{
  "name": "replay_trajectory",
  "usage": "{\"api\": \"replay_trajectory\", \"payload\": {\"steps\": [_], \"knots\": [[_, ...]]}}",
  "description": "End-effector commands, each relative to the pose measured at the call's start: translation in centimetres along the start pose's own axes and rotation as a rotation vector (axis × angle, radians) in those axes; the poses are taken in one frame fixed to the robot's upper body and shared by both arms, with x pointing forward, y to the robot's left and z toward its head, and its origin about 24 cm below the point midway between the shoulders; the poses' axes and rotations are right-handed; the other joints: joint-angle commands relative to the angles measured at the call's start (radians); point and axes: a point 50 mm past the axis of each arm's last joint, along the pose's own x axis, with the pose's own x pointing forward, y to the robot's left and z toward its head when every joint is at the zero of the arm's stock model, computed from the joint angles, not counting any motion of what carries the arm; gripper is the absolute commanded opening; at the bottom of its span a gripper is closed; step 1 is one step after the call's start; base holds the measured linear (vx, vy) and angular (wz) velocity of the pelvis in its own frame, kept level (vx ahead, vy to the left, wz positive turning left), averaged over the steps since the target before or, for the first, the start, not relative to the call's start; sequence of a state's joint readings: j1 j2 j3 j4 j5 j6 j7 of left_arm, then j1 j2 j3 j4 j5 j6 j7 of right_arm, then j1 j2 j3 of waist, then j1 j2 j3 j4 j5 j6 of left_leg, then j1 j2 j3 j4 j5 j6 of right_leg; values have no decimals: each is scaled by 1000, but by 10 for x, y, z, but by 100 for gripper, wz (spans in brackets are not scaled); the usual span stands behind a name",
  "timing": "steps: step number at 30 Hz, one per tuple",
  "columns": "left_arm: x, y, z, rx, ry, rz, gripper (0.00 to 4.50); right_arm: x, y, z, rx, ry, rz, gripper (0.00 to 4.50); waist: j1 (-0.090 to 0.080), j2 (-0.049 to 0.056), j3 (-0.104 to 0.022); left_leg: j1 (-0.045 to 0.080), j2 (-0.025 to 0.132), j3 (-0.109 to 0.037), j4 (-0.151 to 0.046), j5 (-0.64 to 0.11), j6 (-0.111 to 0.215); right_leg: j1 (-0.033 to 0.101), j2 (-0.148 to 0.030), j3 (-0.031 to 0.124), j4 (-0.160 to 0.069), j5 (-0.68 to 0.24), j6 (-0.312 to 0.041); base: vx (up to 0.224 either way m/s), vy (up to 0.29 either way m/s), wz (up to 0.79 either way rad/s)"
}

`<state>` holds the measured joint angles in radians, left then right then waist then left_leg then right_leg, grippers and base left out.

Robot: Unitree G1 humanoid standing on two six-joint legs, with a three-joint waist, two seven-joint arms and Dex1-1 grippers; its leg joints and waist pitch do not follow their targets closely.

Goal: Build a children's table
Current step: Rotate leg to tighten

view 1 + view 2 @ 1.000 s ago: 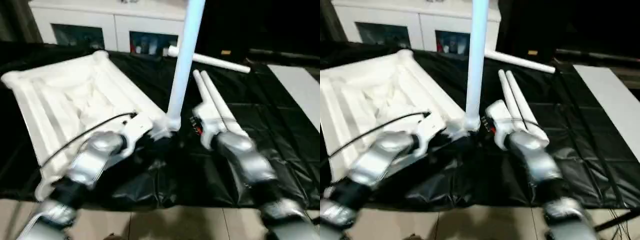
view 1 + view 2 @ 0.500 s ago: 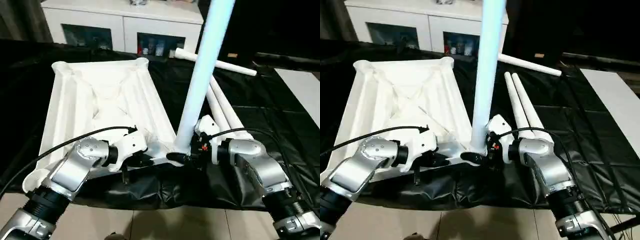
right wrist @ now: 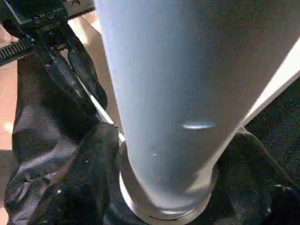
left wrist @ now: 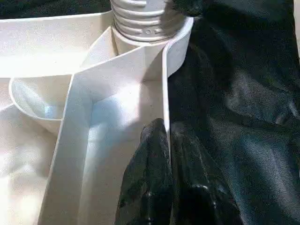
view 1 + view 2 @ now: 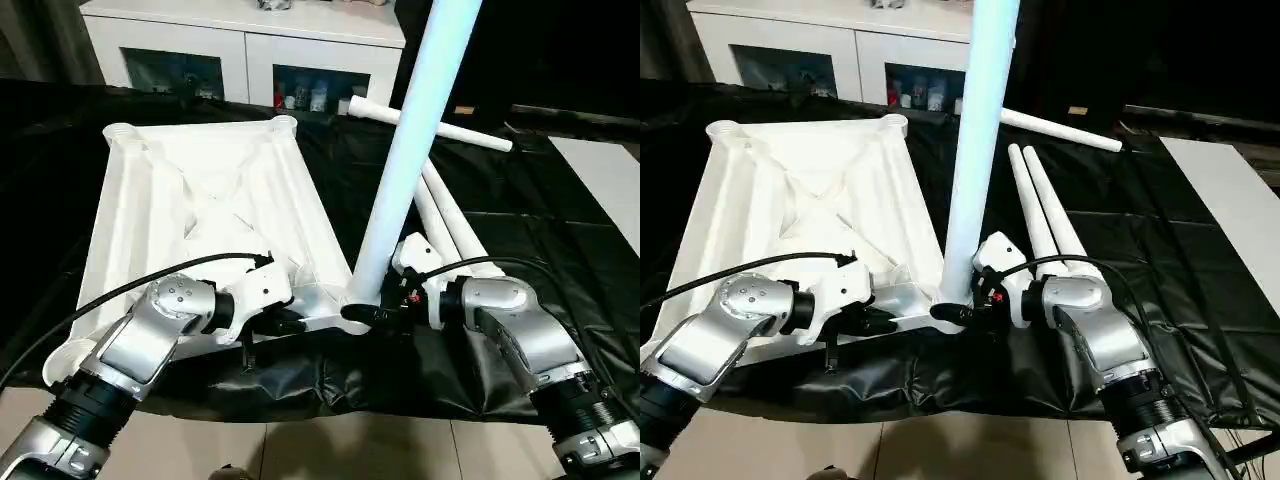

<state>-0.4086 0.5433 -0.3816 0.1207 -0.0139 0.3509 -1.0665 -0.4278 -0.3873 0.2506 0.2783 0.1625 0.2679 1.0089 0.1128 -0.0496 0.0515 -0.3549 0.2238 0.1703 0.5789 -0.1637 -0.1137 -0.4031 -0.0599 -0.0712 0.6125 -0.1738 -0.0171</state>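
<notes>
The white tabletop [image 5: 200, 200] lies upside down on a black sheet, ribbed side up. One white leg [image 5: 405, 170] stands upright in the near right corner socket [image 4: 145, 28], leaning slightly right. My left gripper [image 5: 290, 322] is shut on the tabletop's rim wall just beside that socket; in the left wrist view its black fingers [image 4: 152, 154] pinch the thin wall. My right gripper [image 5: 375, 313] sits at the base of the upright leg [image 3: 164, 93], right against it. Two more legs [image 5: 450, 225] lie side by side on the sheet behind my right arm, and another leg [image 5: 430, 125] lies crosswise farther back.
A white cabinet [image 5: 240, 50] with dark glass doors stands behind the work. The black sheet [image 5: 560, 240] covers the floor to the right, with a pale panel [image 5: 600, 170] at its far right edge. Bare light floor [image 5: 300, 450] shows in front.
The camera has swung and steadied, so the whole picture shifted. The leg still stands in its socket and both grippers remain at that corner.
</notes>
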Motion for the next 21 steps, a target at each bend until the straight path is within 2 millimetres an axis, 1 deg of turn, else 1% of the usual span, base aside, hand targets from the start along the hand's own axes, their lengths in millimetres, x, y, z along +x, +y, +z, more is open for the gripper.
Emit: {"api": "replay_trajectory", "payload": {"steps": [1,4,5,13,15,16,17,18,19,20,21], "knots": [[-1,1,6,44,3,6,0,1,3,-7,-2,40,34,291,-4,7,-60,7,8,3,-66,-257,11,45,-66,47,-77,-298,-142,0,0,0],[-1,1,5,45,10,5,0,1,4,-9,-12,51,43,276,-4,7,-60,7,7,2,-66,-258,12,45,-66,47,-78,-305,-138,0,0,0],[-1,1,5,45,10,5,0,1,4,-9,-12,51,43,261,-5,7,-60,8,8,2,-66,-261,12,45,-66,47,-78,-306,-138,0,0,0],[-2,-1,3,40,22,1,0,1,6,-13,-14,68,48,256,-5,6,-62,6,7,2,-65,-249,13,47,-65,47,-75,-278,-145,0,0,0],[-2,0,3,36,23,9,0,1,5,-14,2,63,28,256,-5,7,-61,8,7,3,-65,-258,12,46,-65,47,-76,-287,-145,0,0,0],[-2,3,3,29,26,36,0,4,2,-15,27,55,-19,256,-6,7,-61,7,7,3,-66,-254,10,46,-65,48,-75,-287,-145,0,0,0],[-1,6,3,13,25,66,0,7,-2,-16,55,47,-73,256,-7,8,-59,8,7,2,-67,-266,9,44,-65,47,-78,-302,-144,0,0,0],[-1,6,3,13,25,66,0,7,-2,-16,55,47,-73,255,-9,7,-58,8,6,2,-67,-274,6,44,-64,46,-79,-315,-142,0,0,0],[0,8,3,1,24,86,0,9,-5,-17,73,42,-109,255,-10,8,-57,10,6,2,-68,-288,2,42,-65,46,-81,-336,-140,0,0,0],[0,8,3,1,24,86,0,9,-5,-17,73,42,-109,254,-13,7,-55,12,3,1,-68,-315,-2,40,-65,44,-88,-388,-127,0,0,0],[4,24,9,-80,2,241,0,24,-11,-16,183,-15,-261,254,-20,7,-53,15,2,2,-67,-336,-4,35,-66,44,-94,-437,-115,0,0,0]]}}
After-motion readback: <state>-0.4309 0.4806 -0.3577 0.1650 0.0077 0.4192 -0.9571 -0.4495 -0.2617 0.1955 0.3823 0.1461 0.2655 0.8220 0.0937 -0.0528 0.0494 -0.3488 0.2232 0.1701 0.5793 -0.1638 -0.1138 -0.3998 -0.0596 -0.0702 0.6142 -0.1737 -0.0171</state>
